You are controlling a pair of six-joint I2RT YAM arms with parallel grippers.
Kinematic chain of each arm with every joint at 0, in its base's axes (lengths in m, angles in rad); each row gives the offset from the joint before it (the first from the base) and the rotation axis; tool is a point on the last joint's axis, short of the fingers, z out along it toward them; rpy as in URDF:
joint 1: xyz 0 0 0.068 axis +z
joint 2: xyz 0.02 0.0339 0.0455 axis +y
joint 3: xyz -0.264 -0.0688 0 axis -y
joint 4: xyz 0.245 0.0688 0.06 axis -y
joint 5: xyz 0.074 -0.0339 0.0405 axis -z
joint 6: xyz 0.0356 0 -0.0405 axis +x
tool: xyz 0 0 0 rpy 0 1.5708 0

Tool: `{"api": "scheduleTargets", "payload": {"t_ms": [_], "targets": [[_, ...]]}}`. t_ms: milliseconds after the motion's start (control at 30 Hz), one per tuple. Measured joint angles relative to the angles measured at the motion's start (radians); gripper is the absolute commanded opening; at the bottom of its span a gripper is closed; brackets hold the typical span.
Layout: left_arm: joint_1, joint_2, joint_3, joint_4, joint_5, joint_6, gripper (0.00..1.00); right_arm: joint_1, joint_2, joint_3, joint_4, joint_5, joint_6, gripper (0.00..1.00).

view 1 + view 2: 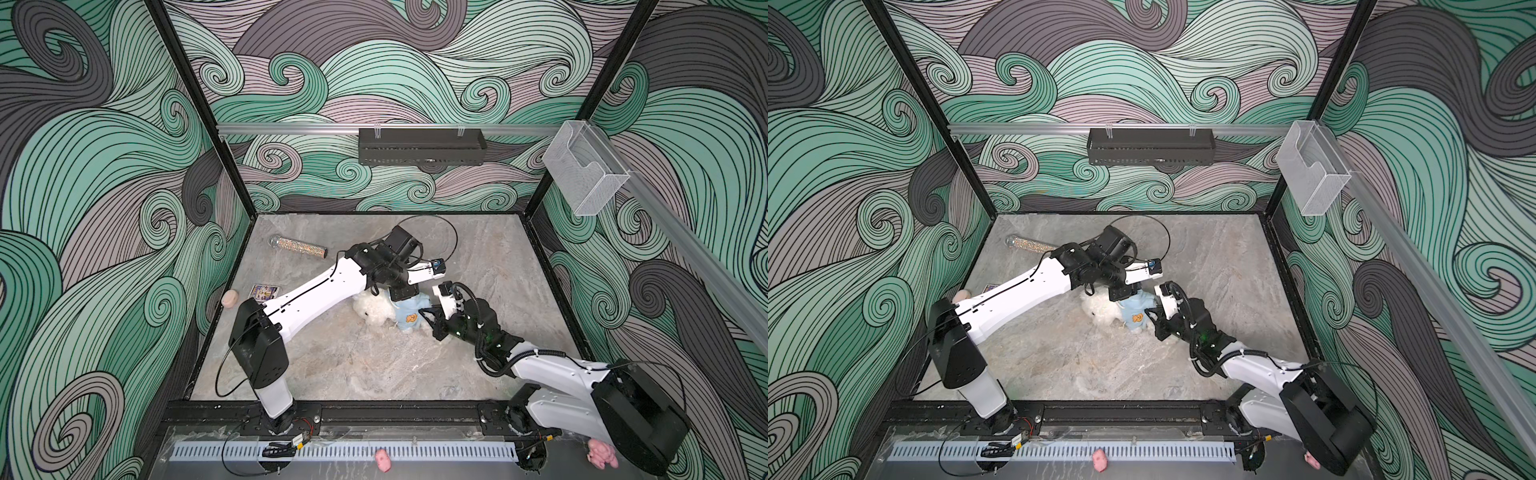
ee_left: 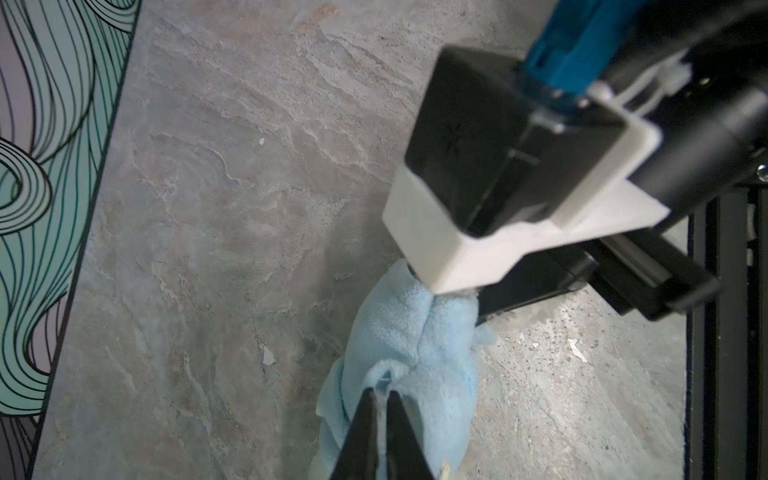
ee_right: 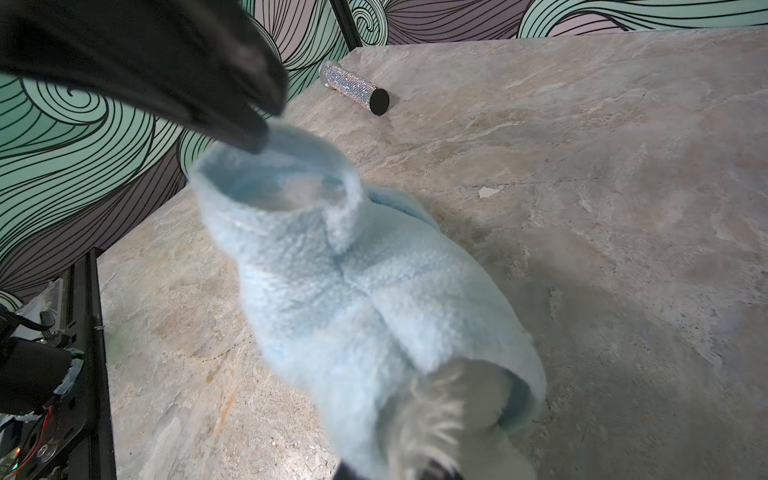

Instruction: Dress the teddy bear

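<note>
The white teddy bear lies mid-table, its body inside a light blue fleece garment with a small orange bear patch. My left gripper reaches down from above and is shut on a fold of the garment at the rim of its opening. From the right, my right gripper is shut on a white furry limb of the bear that sticks out of the garment. In both top views the two grippers sit close together over the bear.
A glitter tube lies at the back left. A card and a peach round object sit by the left wall. Pink plush toys lie beyond the front rail. A black basket and clear box hang on the walls.
</note>
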Motion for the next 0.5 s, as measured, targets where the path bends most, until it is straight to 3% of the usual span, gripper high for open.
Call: {"api": "scheduleTargets", "payload": {"t_ms": [300,500], "targets": [[0.001,0.049,0.031,-0.124,-0.021,0.017,0.12,0.000,0.000,0.000,0.003,0.000,-0.007,0.00],[0.002,0.051,0.036,-0.169,0.000,0.029,0.23,0.000,0.000,0.000,0.003,-0.001,-0.008,0.00]]}}
